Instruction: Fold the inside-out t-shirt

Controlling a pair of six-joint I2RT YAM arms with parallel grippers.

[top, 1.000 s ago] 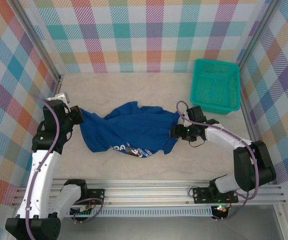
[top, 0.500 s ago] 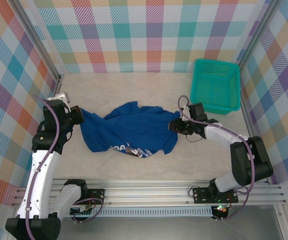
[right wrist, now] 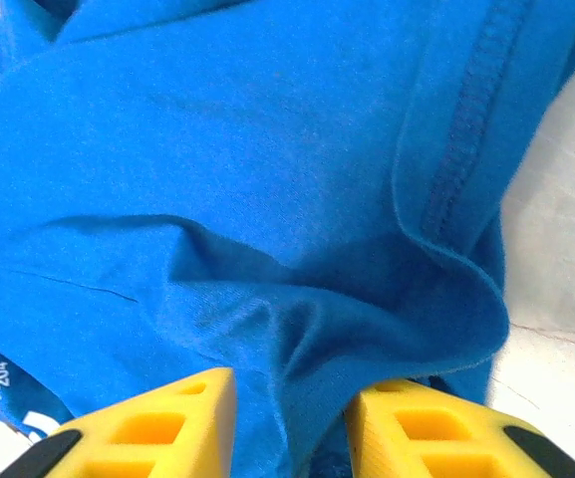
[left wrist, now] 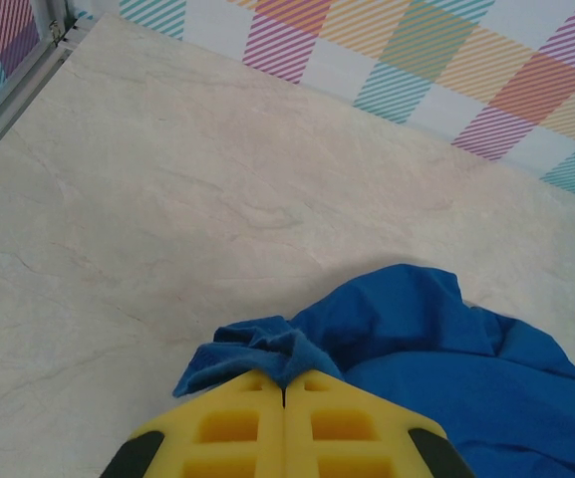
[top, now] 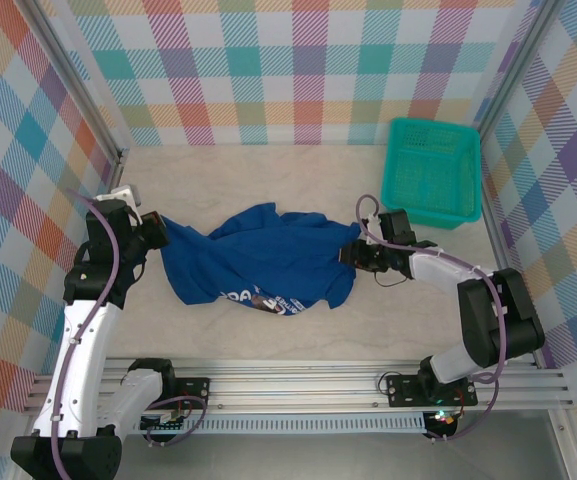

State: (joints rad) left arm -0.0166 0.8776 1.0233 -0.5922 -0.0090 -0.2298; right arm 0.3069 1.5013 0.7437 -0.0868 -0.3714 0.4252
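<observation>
The inside-out t-shirt (top: 258, 260) lies crumpled in the middle of the table, royal blue, with a small white print (top: 258, 298) at its near edge. My left gripper (top: 158, 228) is shut on the shirt's left tip, and a bunch of blue cloth (left wrist: 267, 349) sticks out past the closed yellow fingertips of the left gripper (left wrist: 284, 383). My right gripper (top: 351, 255) sits at the shirt's right edge. In the right wrist view the right gripper (right wrist: 289, 383) has its jaws apart, with a raised fold of the t-shirt (right wrist: 217, 129) between them beside a stitched hem (right wrist: 456, 149).
A teal mesh basket (top: 431, 170) stands at the back right, close behind the right arm. Bare marble tabletop (left wrist: 167, 179) stretches behind and left of the shirt. Plaid walls enclose the table on three sides.
The right gripper's jaws have narrowed around the fold at the shirt's right edge, and its wrist has shifted slightly toward the back. The left gripper and the shirt's left tip have stayed put.
</observation>
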